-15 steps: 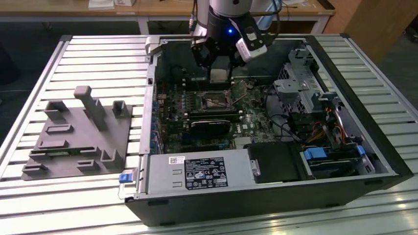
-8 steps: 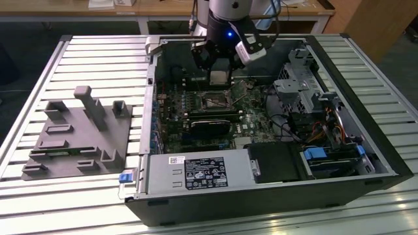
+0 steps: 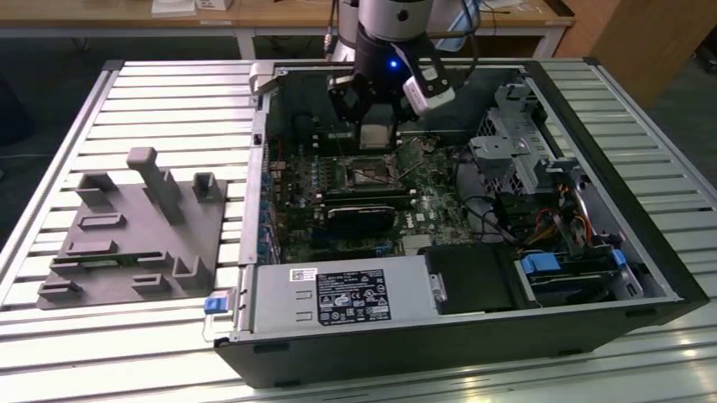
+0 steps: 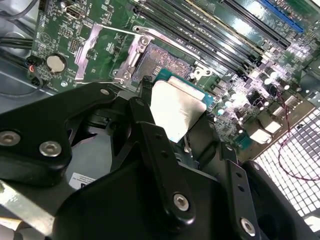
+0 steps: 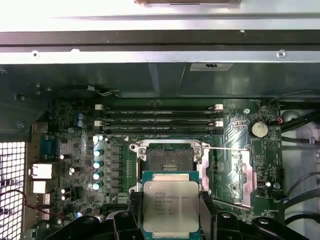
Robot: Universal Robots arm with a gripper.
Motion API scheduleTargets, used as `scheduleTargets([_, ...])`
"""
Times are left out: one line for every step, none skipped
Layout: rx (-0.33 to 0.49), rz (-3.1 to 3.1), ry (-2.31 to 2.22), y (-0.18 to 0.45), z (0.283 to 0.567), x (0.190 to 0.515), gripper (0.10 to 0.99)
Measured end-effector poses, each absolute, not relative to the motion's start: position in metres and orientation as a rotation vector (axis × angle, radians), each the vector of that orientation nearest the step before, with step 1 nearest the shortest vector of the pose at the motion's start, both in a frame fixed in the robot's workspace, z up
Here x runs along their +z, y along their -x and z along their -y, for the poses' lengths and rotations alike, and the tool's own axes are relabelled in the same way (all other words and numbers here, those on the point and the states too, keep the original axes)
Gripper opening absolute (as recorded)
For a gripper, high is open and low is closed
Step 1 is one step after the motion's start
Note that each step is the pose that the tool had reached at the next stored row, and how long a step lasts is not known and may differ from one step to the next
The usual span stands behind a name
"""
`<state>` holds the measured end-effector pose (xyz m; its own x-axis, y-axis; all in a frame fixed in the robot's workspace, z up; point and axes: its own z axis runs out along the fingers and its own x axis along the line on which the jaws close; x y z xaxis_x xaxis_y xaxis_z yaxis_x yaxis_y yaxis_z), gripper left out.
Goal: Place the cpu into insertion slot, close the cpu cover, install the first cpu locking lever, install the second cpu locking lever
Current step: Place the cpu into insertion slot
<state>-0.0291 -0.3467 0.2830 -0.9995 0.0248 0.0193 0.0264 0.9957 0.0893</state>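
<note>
My gripper (image 3: 377, 128) hangs inside the open computer case, shut on the cpu (image 3: 377, 137), a flat square chip with a silver-grey top. In both wrist views the cpu (image 5: 170, 205) (image 4: 176, 106) sits between the black fingers (image 5: 134, 212), held above the board and just to one side of the insertion slot (image 5: 169, 161) (image 4: 161, 59). The insertion slot (image 3: 368, 174) is a dark square recess with a silvery rim, and it is uncovered. The cpu cover (image 5: 241, 172) (image 4: 99, 49) lies swung open beside the slot. Thin wire levers (image 5: 222, 149) run along the slot's edges.
Long memory slots (image 5: 159, 120) run past the socket. A black card (image 3: 361, 215), the power supply (image 3: 336, 295) and a metal drive cage (image 3: 525, 144) crowd the case. A grey fixture block (image 3: 134, 227) stands on the slatted table at the exterior view's left.
</note>
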Motion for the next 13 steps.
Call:
scheduleTargets([-0.14,3.12,0.04,0.029,0.347,0.282,0.541])
scheduleTargets([-0.14,3.12,0.04,0.029,0.347,0.281,0.541])
scheduleTargets([-0.14,3.12,0.04,0.029,0.347,0.28,0.541])
scheduleTargets([-0.14,3.12,0.04,0.029,0.347,0.279,0.541])
scheduleTargets([-0.14,3.12,0.04,0.029,0.347,0.279,0.541])
scheduleTargets([-0.14,3.12,0.04,0.029,0.347,0.277,0.541])
scheduleTargets([-0.14,3.12,0.04,0.029,0.347,0.276,0.541])
scheduleTargets([-0.14,3.12,0.04,0.029,0.347,0.275,0.541])
scheduleTargets([-0.14,3.12,0.04,0.029,0.347,0.274,0.541])
scheduleTargets([-0.14,3.12,0.04,0.029,0.347,0.273,0.541])
scheduleTargets([-0.14,3.12,0.04,0.029,0.347,0.272,0.541])
scheduleTargets([-0.14,3.12,0.04,0.029,0.347,0.272,0.541])
scheduleTargets([-0.14,3.12,0.04,0.029,0.347,0.272,0.541])
